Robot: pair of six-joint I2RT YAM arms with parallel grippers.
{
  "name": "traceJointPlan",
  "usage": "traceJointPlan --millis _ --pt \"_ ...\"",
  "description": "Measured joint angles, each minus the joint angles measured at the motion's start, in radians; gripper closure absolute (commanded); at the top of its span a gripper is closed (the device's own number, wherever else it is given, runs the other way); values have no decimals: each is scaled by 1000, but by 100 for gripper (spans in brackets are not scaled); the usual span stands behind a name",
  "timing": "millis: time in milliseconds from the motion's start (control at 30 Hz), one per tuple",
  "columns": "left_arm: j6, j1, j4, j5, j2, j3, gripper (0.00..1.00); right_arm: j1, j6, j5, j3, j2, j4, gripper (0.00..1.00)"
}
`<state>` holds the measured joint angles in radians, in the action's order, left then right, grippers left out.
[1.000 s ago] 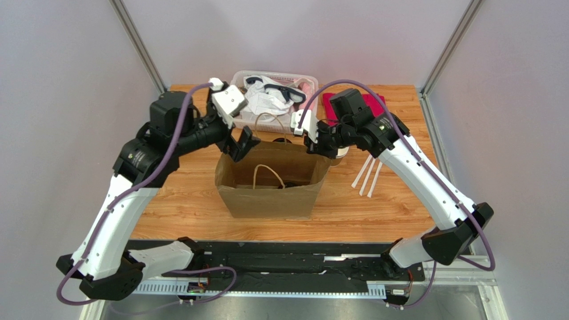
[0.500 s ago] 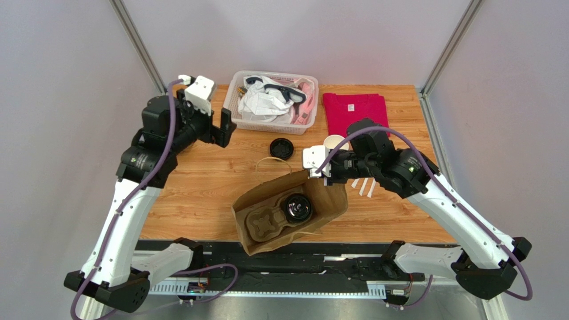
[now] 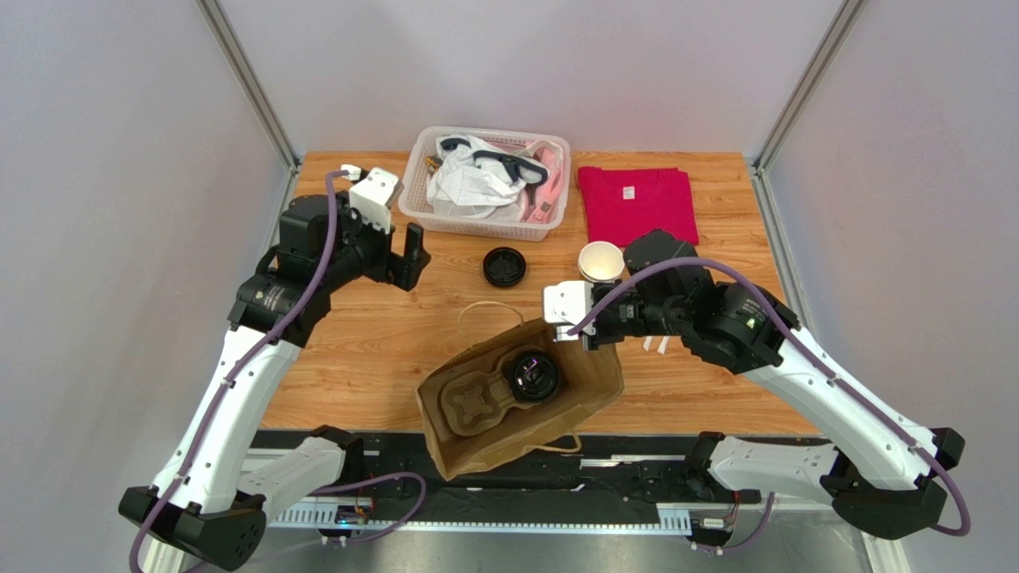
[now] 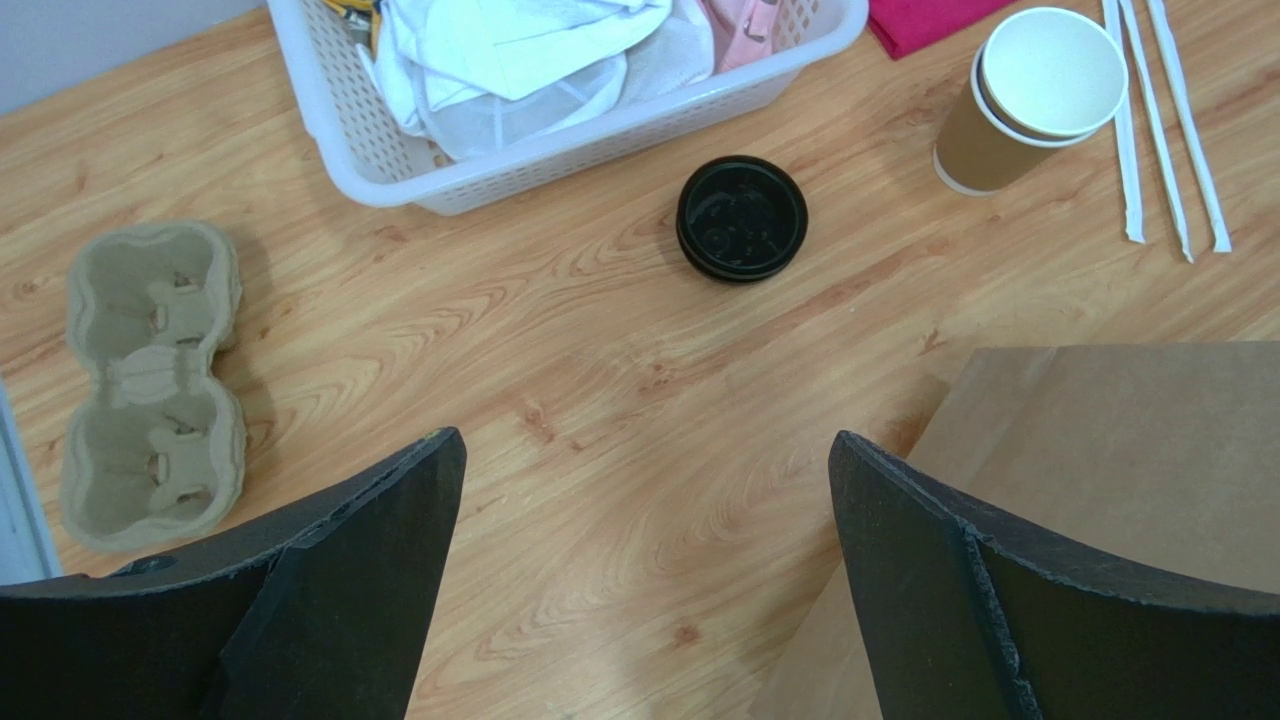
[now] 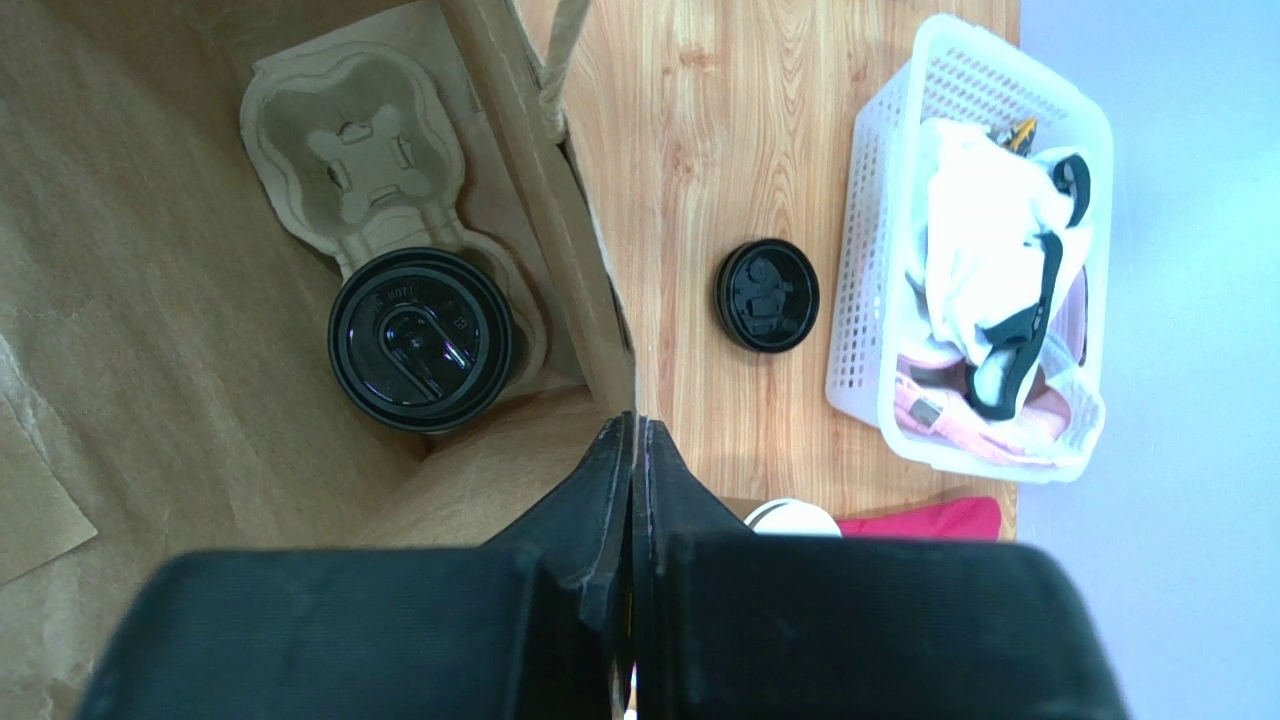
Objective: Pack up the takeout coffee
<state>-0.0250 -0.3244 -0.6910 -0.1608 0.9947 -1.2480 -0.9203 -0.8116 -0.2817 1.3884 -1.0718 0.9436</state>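
The light wooden table (image 3: 359, 346) carries everything. A large brown paper bag (image 3: 592, 388) lies tipped open at the near middle. The right gripper (image 3: 586, 337) is clamped on the bag's far right rim, pinching the paper. The left gripper (image 3: 410, 257) hangs over bare wood at the far left, jaws wide apart and holding nothing. A white plastic lattice basket (image 3: 479, 222) stands at the far edge, with a folded red cloth (image 3: 638, 203) to its right. Inside the bag rests a grey-brown moulded pulp cup tray (image 3: 469, 402). The takeout coffee (image 3: 534, 374), its round black plastic lid facing up, sits in the tray's right pocket. Outside the bag, a lidless brown paper cup (image 3: 600, 260) and a loose black lid (image 3: 504, 266) stand between bag and basket.
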Motion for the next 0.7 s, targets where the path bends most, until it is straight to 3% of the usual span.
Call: traceJointPlan --millis 233,333,367,400,500,700 --pt "2 9 -3 -22 51 2 1 -2 70 93 77 -122 31 95" --pt "2 19 -8 -22 74 1 1 5 98 144 86 -169 39 86" --pt "2 22 -8 -22 80 1 1 8 109 155 87 -180 41 80" --pt "2 27 -8 -22 87 1 1 15 120 166 92 -194 50 65" --pt "3 49 -10 -23 102 -3 1 49 163 180 130 -236 71 46" --pt "16 84 -26 -25 121 -8 1 92 233 185 238 -264 93 25"
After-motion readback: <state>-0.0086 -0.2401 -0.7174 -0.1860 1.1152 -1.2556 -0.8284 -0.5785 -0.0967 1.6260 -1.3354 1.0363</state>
